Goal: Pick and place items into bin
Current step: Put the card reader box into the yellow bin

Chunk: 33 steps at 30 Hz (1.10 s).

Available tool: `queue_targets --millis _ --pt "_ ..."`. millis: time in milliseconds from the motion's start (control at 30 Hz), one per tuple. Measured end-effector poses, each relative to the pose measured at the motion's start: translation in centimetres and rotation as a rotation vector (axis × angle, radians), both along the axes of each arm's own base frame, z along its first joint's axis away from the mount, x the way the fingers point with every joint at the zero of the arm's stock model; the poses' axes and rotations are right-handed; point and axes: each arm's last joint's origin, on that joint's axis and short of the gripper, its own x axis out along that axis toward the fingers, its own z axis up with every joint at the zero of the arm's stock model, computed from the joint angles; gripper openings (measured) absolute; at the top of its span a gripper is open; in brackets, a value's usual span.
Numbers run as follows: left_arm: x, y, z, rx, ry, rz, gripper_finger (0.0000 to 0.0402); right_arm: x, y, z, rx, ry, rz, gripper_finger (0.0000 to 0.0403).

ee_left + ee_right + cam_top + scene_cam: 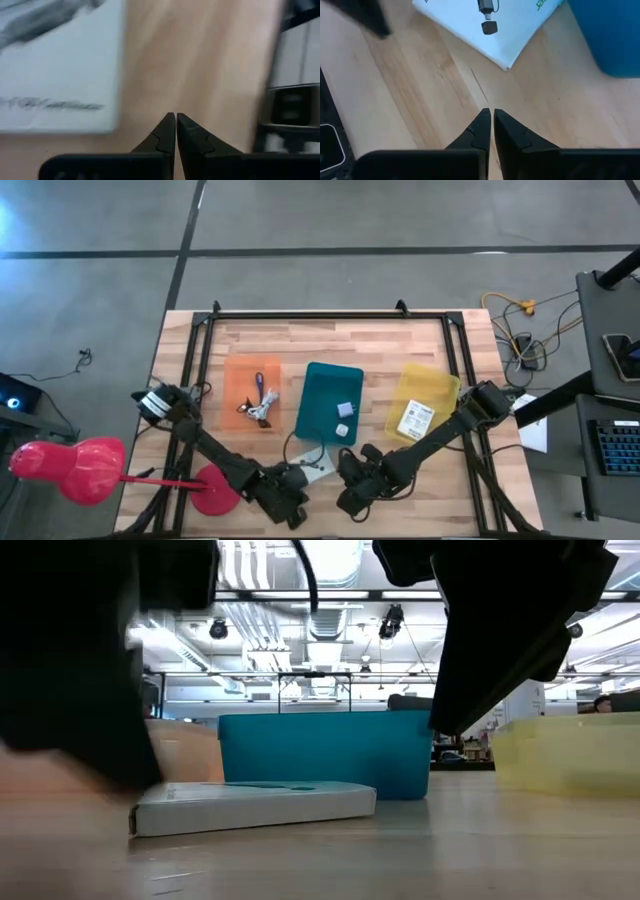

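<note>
- Sitting flat on bench [400,350]: white packet [318,466], just in front of teal bin [322,390], touching neither hand.
- Left hand [295,502] pressed together, empty, beside packet.
- Right hand [345,465] pressed together, empty, near packet's other side.

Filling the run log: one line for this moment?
left gripper shut, empty | right gripper shut, empty | white flat box on table, outside teal bin

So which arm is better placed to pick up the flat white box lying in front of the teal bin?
Probably left: the shut left gripper sits nearest the flat white box; the shut right gripper is slightly farther.
</note>
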Motion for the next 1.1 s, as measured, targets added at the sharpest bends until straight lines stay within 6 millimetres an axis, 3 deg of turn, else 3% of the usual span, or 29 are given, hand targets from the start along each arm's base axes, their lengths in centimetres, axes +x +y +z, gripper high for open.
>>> queue_targets --millis 167,267,500,767,867,1000,1100 --pt "-1.0 -0.5 4.6 0.243 -0.224 0.124 0.0000 0.0 0.0 0.0 0.012 0.000 -0.022 0.0013" --pt "-1.3 0.7 3.2 0.407 -0.127 0.142 0.0000 0.0 0.0 0.0 0.014 -0.001 -0.026 0.0013" --pt "-0.5 1.0 0.0 0.493 0.002 -0.021 0.0000 0.0 0.0 0.0 0.014 0.000 -0.028 0.0013" --pt "0.4 -0.1 -1.1 0.370 -0.029 -0.101 0.0000 -0.1 0.0 -0.1 0.005 0.006 -0.017 0.0013" --pt "1.0 -0.9 -0.6 0.251 -0.083 -0.171 0.0000 -0.1 0.0 -0.1 -0.006 0.009 0.003 0.0013" --pt "1.4 -1.6 1.3 0.153 -0.203 -0.209 0.0000 -0.2 0.0 -0.1 -0.012 0.015 0.018 0.0013" --pt "1.1 -1.3 3.9 0.214 -0.291 -0.141 0.0000 -0.2 0.0 -0.1 -0.013 0.018 0.019 0.0013"
